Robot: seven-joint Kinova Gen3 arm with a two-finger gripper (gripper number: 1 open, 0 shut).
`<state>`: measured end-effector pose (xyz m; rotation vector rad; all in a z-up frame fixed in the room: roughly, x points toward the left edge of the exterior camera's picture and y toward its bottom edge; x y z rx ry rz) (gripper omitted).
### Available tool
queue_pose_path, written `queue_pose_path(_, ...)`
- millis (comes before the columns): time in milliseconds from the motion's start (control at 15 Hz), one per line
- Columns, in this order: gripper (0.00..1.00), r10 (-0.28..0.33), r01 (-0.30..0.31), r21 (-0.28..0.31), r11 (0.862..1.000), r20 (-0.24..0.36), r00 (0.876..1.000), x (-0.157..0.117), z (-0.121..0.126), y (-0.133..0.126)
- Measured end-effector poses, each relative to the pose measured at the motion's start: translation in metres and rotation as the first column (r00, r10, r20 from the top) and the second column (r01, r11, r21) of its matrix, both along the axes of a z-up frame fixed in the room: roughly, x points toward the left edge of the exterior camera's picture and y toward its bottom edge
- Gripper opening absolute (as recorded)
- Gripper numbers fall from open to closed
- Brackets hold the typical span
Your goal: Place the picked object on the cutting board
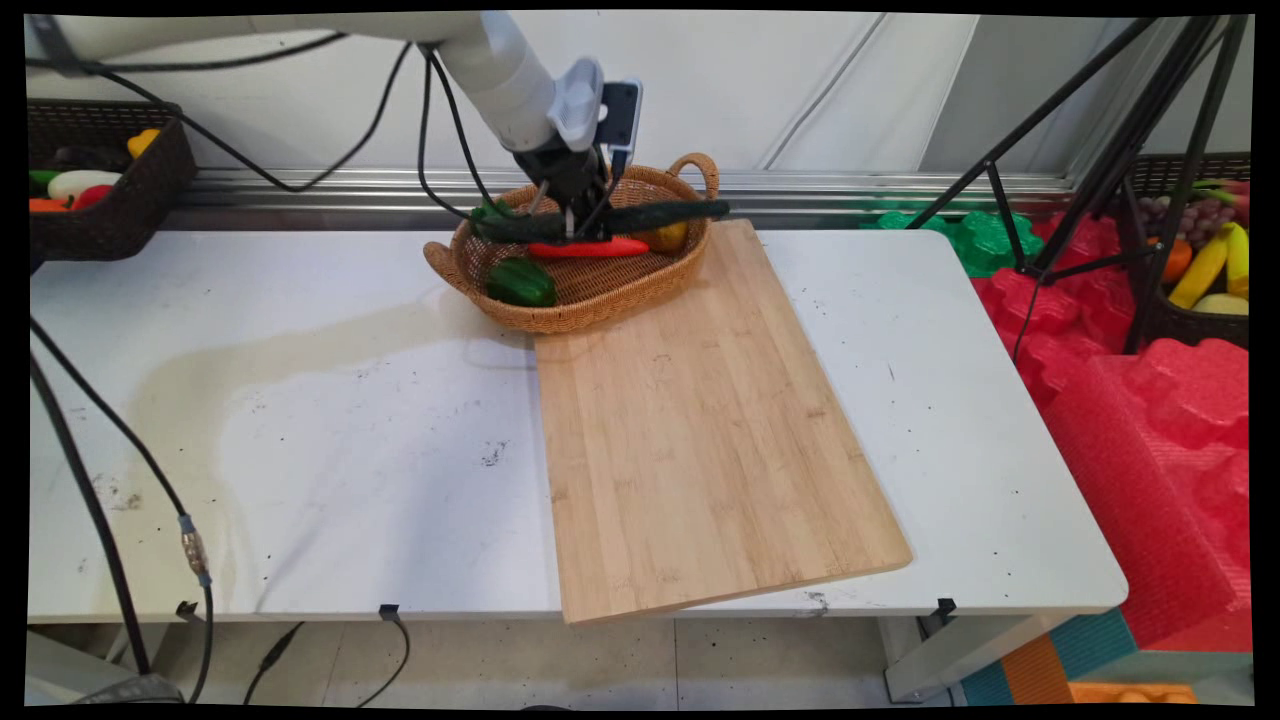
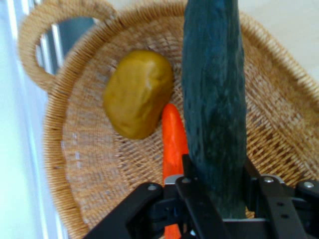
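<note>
**Cucumber held crosswise over the basket**

Gripper [image 1: 570, 222] sits low over the wicker basket [image 1: 480, 285] at the far middle of the table [image 1: 300, 450]. Its fingers are closed on a dark green cucumber [image 1: 610, 220], one finger on each side of it, as the hand view shows [image 2: 214, 119].

Key relation: the cucumber's long axis runs left to right across the main view, roughly level. The grip falls nearer its left end, so most of its length sticks out to the right, past the basket's far rim toward the handle [image 1: 695, 165]. In the hand view it runs straight away from the fingers.

Under it, inside the basket: a red chili [image 1: 590, 248] lying almost parallel, and a yellow-brown potato [image 1: 668, 238] just beside the chili's right end. A green pepper [image 1: 520, 282] lies at the near left side.

A wooden board [image 1: 700, 440] lies to the basket's right and nearer; the basket's edge rests on its far corner.
</note>
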<state>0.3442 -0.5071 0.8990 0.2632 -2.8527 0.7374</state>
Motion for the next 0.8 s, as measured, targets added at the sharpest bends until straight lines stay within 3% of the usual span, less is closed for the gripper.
queue_pose_path(400, 0.00, 0.003, -0.005, -0.074, 0.997, -0.036, 0.999, -0.030, 0.054, 0.050)
queue_pose_path(800, 0.00, -0.042, 0.037, -0.074, 0.997, -0.079, 0.996, -0.072, 0.079, 0.106)
